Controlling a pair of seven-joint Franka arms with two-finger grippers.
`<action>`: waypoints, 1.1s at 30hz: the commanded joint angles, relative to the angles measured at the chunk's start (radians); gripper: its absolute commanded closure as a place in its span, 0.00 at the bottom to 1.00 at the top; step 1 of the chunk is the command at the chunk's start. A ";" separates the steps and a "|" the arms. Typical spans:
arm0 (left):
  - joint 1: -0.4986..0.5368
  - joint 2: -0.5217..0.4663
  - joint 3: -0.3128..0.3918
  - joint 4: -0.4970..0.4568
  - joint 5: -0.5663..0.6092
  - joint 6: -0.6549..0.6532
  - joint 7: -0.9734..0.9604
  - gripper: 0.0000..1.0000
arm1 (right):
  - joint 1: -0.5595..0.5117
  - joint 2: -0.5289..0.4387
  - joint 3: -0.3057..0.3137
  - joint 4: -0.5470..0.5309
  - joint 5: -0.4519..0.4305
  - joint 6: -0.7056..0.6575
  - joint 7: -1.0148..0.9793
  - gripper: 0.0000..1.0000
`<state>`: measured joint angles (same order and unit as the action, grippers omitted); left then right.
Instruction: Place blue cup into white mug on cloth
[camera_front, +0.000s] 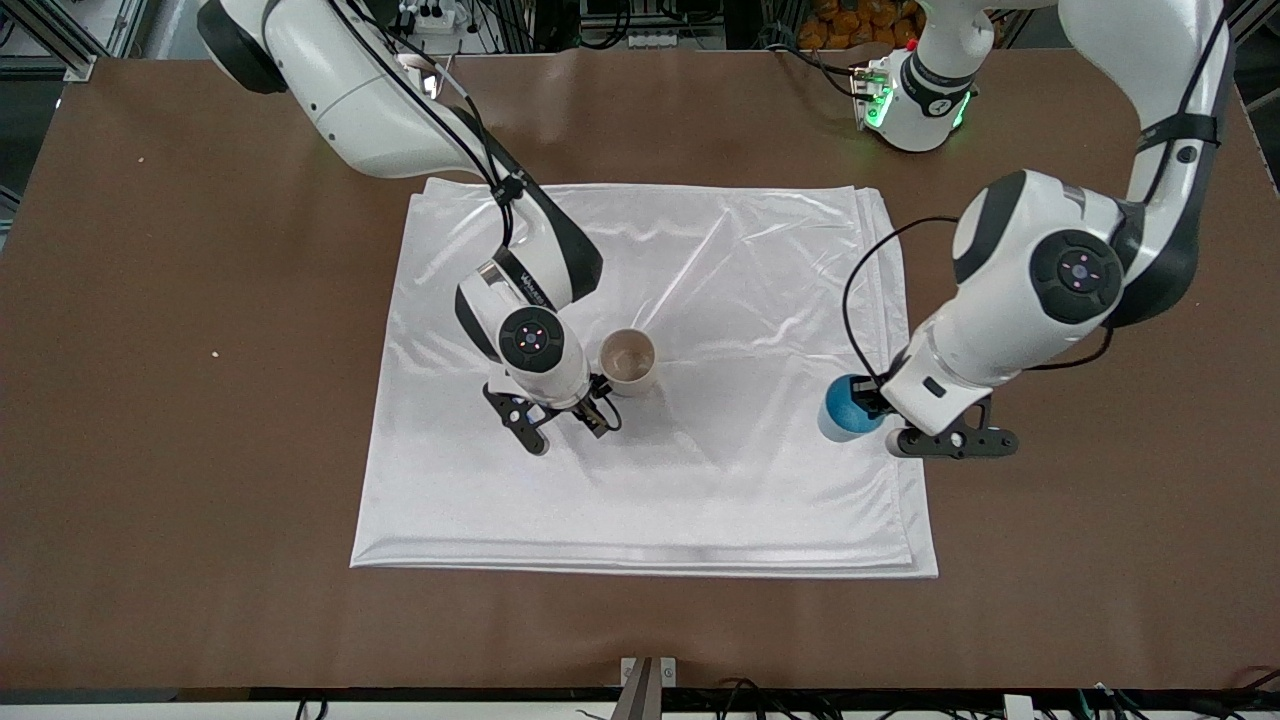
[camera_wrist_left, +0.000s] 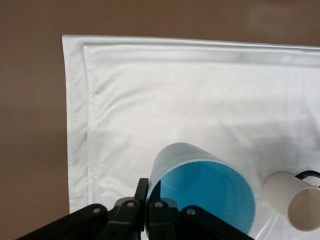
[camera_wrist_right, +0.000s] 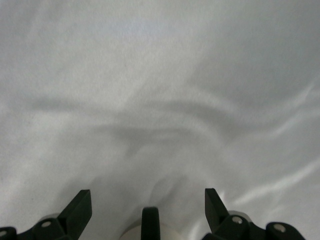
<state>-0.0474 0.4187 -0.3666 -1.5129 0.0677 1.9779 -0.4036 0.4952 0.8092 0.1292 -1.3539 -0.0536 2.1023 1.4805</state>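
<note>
We note the left claw (camera_wrist_left: 148, 202) pinching the light, stiff blue cup (camera_wrist_left: 202, 187) by its rim over the cloth (camera_front: 700, 480), right claw (camera_wrist_right: 148, 206) spread beside the white mug (camera_front: 628, 362).

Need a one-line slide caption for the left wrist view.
Left tool shut on the blue cup rim over the cloth, mug nearby.
</note>
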 joint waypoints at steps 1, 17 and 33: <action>-0.069 -0.021 0.003 0.002 0.029 -0.025 -0.127 1.00 | -0.058 -0.021 0.009 -0.001 -0.038 -0.033 -0.150 0.00; -0.331 0.037 0.015 0.046 0.044 0.004 -0.461 1.00 | -0.297 -0.079 0.009 -0.013 -0.045 -0.140 -0.753 0.00; -0.443 0.127 0.021 0.046 0.057 0.119 -0.599 1.00 | -0.446 -0.240 0.010 -0.223 -0.043 -0.145 -1.054 0.00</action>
<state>-0.4559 0.5028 -0.3569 -1.4946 0.0940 2.0558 -0.9492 0.0780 0.7102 0.1235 -1.3969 -0.0829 1.9418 0.4777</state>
